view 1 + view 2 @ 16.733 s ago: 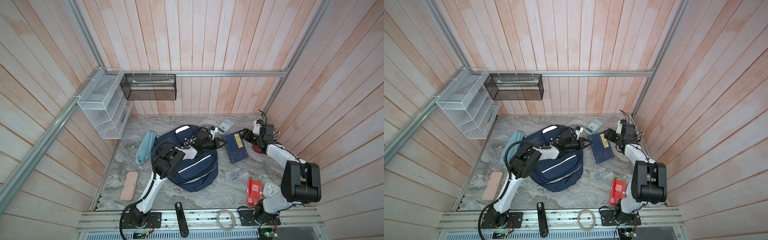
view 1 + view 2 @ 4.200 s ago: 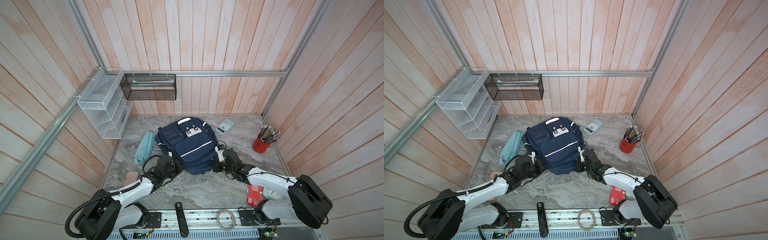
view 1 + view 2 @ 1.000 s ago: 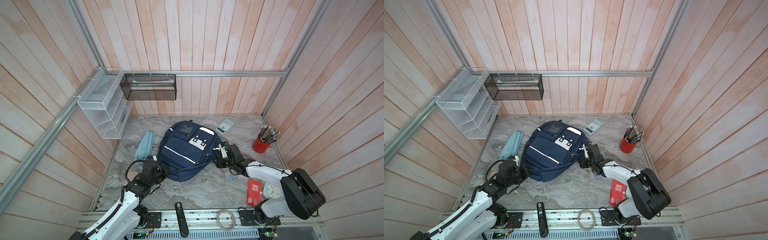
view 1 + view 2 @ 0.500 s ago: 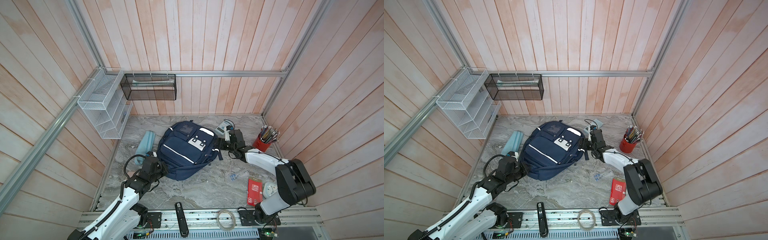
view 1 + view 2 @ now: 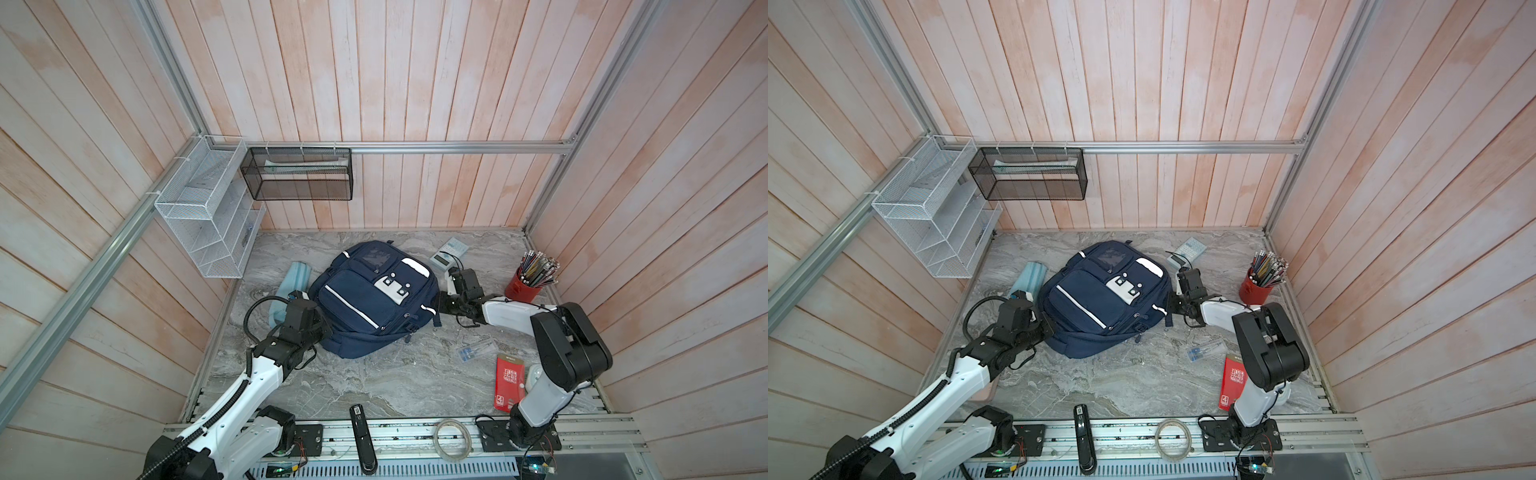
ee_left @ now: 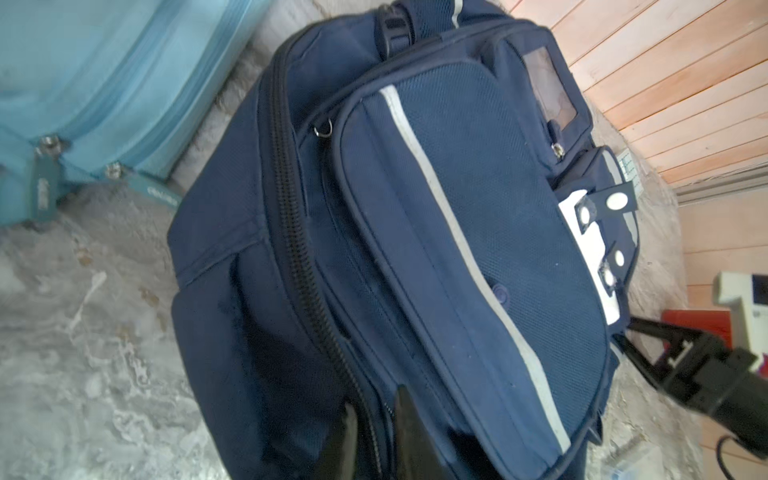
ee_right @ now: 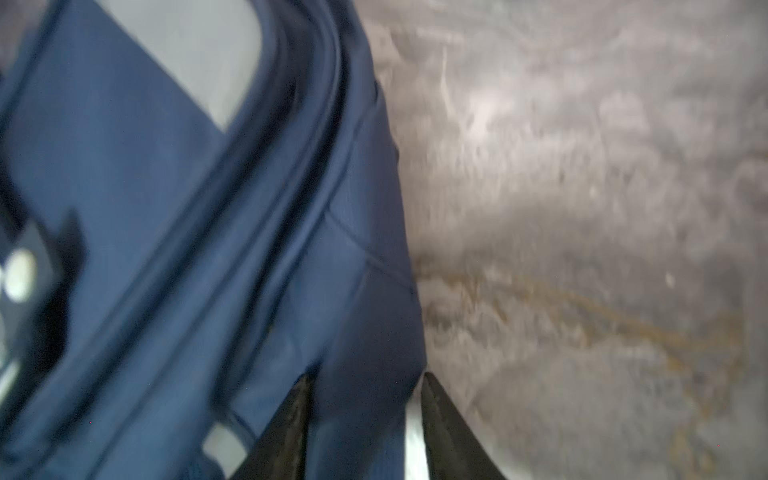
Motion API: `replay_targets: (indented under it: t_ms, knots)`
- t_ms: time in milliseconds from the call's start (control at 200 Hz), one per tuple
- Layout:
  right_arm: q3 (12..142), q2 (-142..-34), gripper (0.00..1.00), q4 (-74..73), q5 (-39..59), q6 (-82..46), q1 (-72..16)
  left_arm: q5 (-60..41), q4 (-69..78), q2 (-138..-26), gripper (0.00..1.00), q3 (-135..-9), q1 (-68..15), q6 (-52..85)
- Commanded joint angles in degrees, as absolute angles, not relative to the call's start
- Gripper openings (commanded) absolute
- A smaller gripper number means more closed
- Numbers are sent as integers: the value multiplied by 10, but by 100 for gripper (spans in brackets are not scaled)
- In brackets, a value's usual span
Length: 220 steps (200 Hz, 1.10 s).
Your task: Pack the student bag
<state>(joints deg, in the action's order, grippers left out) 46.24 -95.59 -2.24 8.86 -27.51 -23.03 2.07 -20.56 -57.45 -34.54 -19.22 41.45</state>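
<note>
The student bag point(image 5: 374, 303) point(image 5: 1100, 303), a big navy backpack with white stripes, lies face up in the middle of the marble floor in both top views. My left gripper point(image 5: 326, 332) point(image 5: 1047, 328) is at its near left corner. In the left wrist view this gripper point(image 6: 376, 399) stands nearly shut, and its dark fingers point(image 6: 409, 432) are slightly apart over the zip seam. My right gripper point(image 5: 442, 305) point(image 5: 1171, 308) is at the bag's right side. In the right wrist view it point(image 7: 365, 376) is closing its jaws on a fold of the bag's side point(image 7: 361, 415).
A light blue pouch point(image 5: 293, 280) lies left of the bag, a calculator point(image 5: 449, 252) behind it. A red pencil cup point(image 5: 524, 286) stands at the right wall. A clear packet point(image 5: 476, 349) and a red booklet point(image 5: 509, 382) lie front right. Wire racks point(image 5: 208, 216) hang on the left wall.
My right gripper has come forward along the bag's right side and narrowed onto its edge. The left gripper's jaws have eased slightly apart. The bag has barely moved.
</note>
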Motion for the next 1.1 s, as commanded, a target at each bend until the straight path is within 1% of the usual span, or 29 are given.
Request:
replay_targets:
  t_ms: [0, 60, 150, 245, 295, 375, 415, 450, 490, 560, 615, 670, 740, 775, 810, 830, 865, 905, 925, 955, 980, 1025, 1095]
  knots:
    - [417, -913, 40, 43, 97, -280, -248, 46, -157, -607, 20, -379, -188, 387]
    - [409, -898, 40, 58, 95, -276, -258, 44, -144, -629, 22, -387, -188, 384]
    - [407, -881, 40, 68, 82, -259, -278, 63, -135, -655, 28, -396, -183, 375]
    - [430, -882, 38, 116, 67, -252, -319, 61, -128, -675, 39, -407, -155, 363]
    - [441, -875, 38, 142, 33, -259, -347, 28, -121, -685, 42, -413, -135, 358]
    - [438, -850, 37, 155, -10, -275, -380, -7, -108, -695, 43, -425, -124, 354]
    - [434, -835, 36, 160, -54, -273, -399, -27, -102, -698, 44, -428, -123, 352]
    - [434, -826, 37, 169, -100, -267, -413, -44, -92, -702, 45, -429, -124, 350]
    - [440, -814, 38, 187, -129, -261, -421, -58, -84, -707, 47, -430, -123, 350]
    - [444, -788, 42, 189, -147, -238, -428, -75, -83, -728, 49, -439, -123, 344]
    - [436, -759, 50, 163, -148, -222, -435, -81, -91, -747, 52, -453, -123, 338]
    - [420, -732, 58, 110, -125, -191, -439, -90, -98, -764, 56, -467, -123, 327]
    - [400, -714, 62, 37, -82, -126, -442, -97, -113, -778, 57, -490, -120, 312]
    - [392, -713, 64, 2, -78, -86, -442, -95, -127, -780, 58, -507, -120, 306]
    - [384, -717, 67, -36, -90, -53, -442, -90, -143, -778, 58, -520, -119, 301]
    - [385, -722, 70, -46, -94, -28, -442, -87, -152, -774, 59, -527, -120, 300]
    - [392, -735, 72, -51, -93, 6, -441, -85, -160, -762, 60, -532, -121, 302]
    - [410, -754, 73, -45, -88, 34, -436, -90, -163, -745, 66, -532, -124, 306]
    - [421, -764, 73, -37, -82, 38, -432, -94, -165, -737, 71, -530, -127, 310]
    - [437, -779, 74, -27, -64, 39, -423, -99, -171, -726, 77, -527, -134, 317]
    - [450, -791, 77, -21, -50, 38, -419, -103, -178, -717, 79, -524, -143, 323]
    - [468, -813, 82, -17, -53, 41, -419, -103, -184, -704, 80, -516, -172, 333]
    - [486, -846, 86, -27, -86, 37, -423, -88, -184, -687, 80, -495, -238, 355]
